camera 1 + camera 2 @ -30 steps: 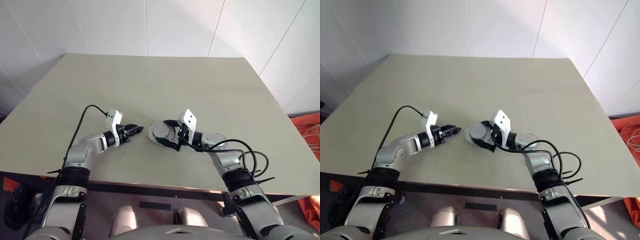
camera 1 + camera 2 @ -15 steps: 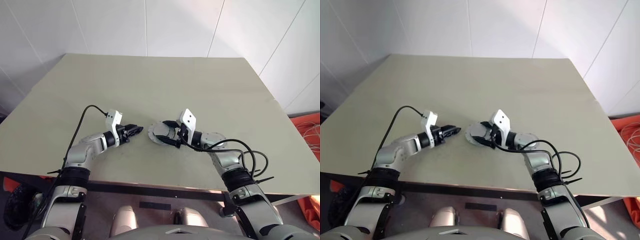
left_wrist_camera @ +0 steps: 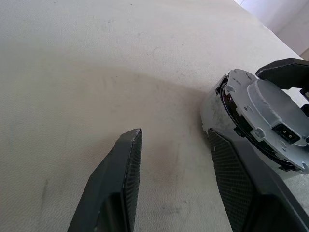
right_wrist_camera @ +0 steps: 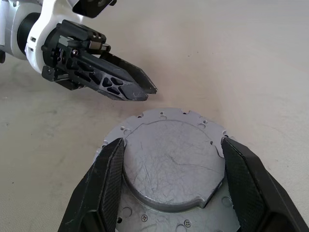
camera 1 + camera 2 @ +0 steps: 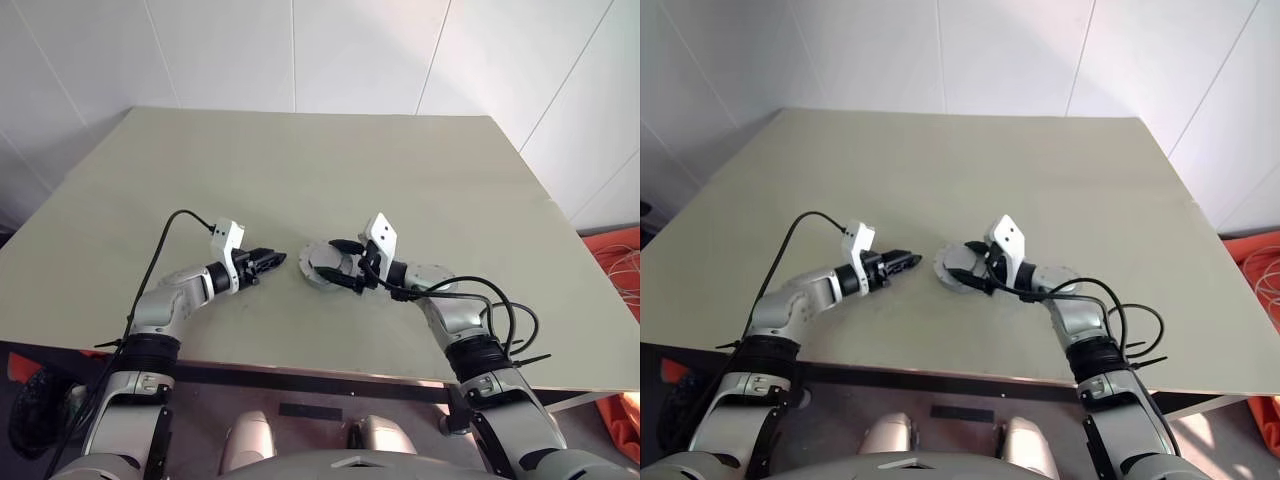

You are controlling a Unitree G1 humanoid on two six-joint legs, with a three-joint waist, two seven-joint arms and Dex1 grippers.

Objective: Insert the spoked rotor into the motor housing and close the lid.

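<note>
The motor housing (image 5: 322, 265) lies on the table as a round grey metal part, a holed flange and raised centre facing up. My right gripper (image 4: 174, 145) is shut on that raised centre, one finger on each side. In the left wrist view a dark ring shows under the housing's (image 3: 263, 106) flange; I cannot tell if it is the spoked rotor. My left gripper (image 5: 270, 260) hovers just left of the housing, open and holding nothing.
The pale green table (image 5: 300, 160) stretches wide and bare behind both arms. Its front edge runs close below my elbows. Black cables (image 5: 500, 310) loop off the right arm. White wall panels stand behind the table.
My right gripper's fingers have closed in from wide open onto the housing's raised centre. The left arm has kept still.
</note>
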